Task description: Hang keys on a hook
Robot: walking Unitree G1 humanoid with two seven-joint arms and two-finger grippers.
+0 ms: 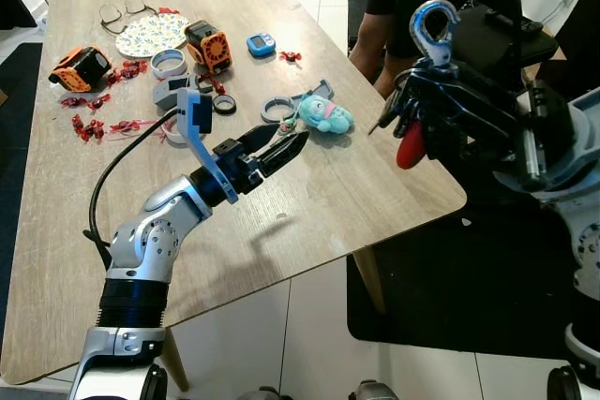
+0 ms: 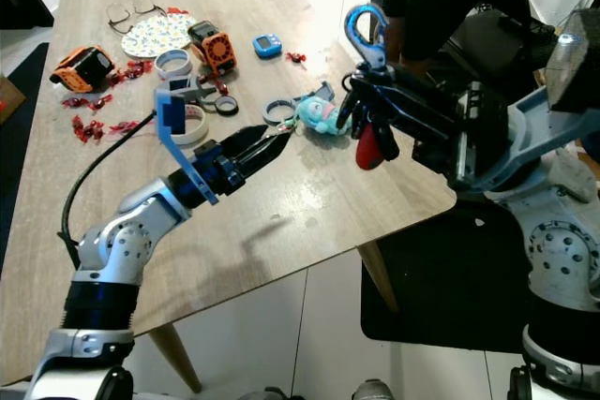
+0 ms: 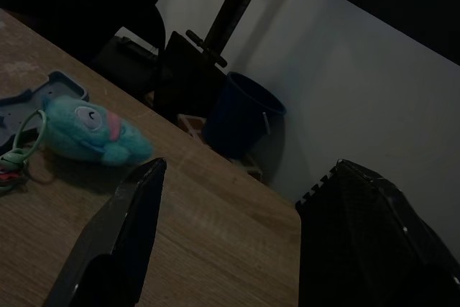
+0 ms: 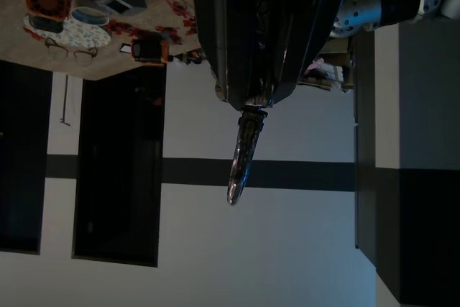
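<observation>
My right jaws (image 1: 419, 67) are clamped on the keys, holding their blue clip upright off the bench (image 1: 309, 203) edge, so that half is ready. My left jaws (image 1: 292, 144) hang narrow but empty some way above the bench; the teal plush lies just ahead of those tips, untouched. Hanging the keys on the hook is all left, I reckon.

Left arm: silver, bent at the elbow, forearm reaching forward and to the right.
Left gripper (image 1: 295, 144): low, fingers parted at the tips, pointing right.
Right arm: raised at the right side, wrist turned inward to the left.
Right gripper (image 1: 405, 111): black fingers pressed together around a bunch of keys with a blue clip (image 1: 429, 27).
</observation>
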